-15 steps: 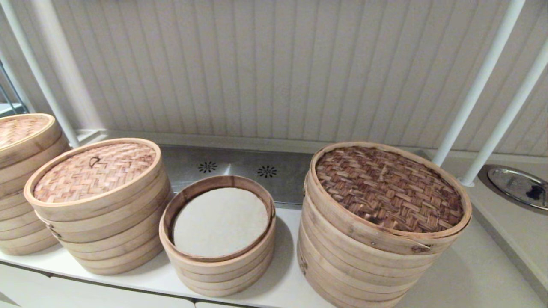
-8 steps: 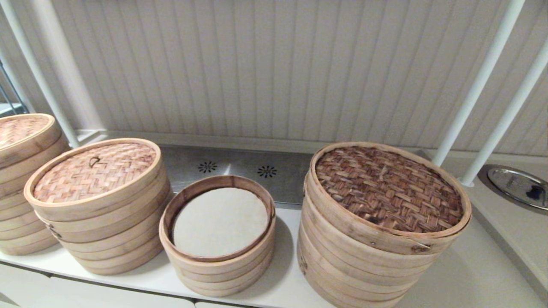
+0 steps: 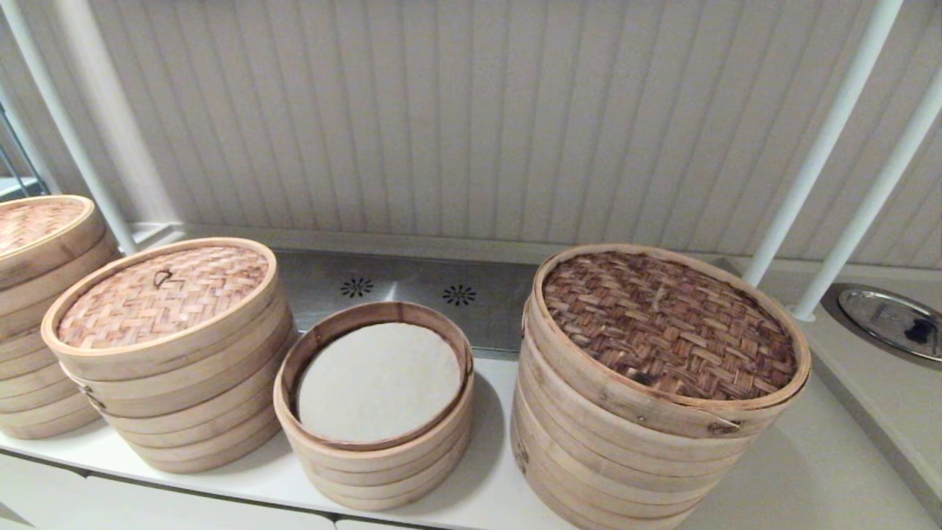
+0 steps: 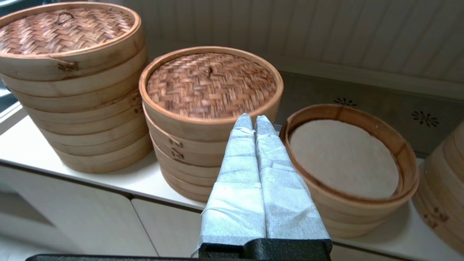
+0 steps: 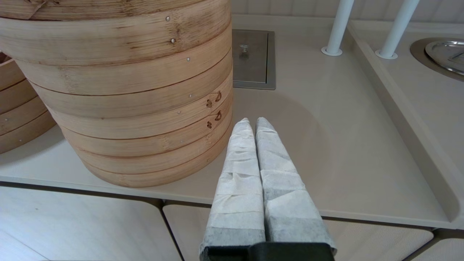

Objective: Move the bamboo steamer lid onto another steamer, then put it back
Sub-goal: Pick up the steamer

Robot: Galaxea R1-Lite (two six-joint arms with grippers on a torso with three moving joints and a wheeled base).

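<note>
White counter (image 3: 486, 500) bears bamboo steamer lid (image 3: 162, 294); no writing shows.

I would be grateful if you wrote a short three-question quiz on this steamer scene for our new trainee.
1. True or false: the bamboo steamer lid lies on the taller pale stack, not on the short open steamer.
2. Which covers the inside of the short open steamer? A) a white liner B) a dark woven lid C) dumplings
3. Fill in: the left gripper and right gripper both have their fingers ____.

Key
1. True; its small loop handle shows on top.
2. A
3. Shut; each pair of wrapped fingers lies pressed together, holding nothing, the left before the lidded stack, the right beside the widest stack.
</note>
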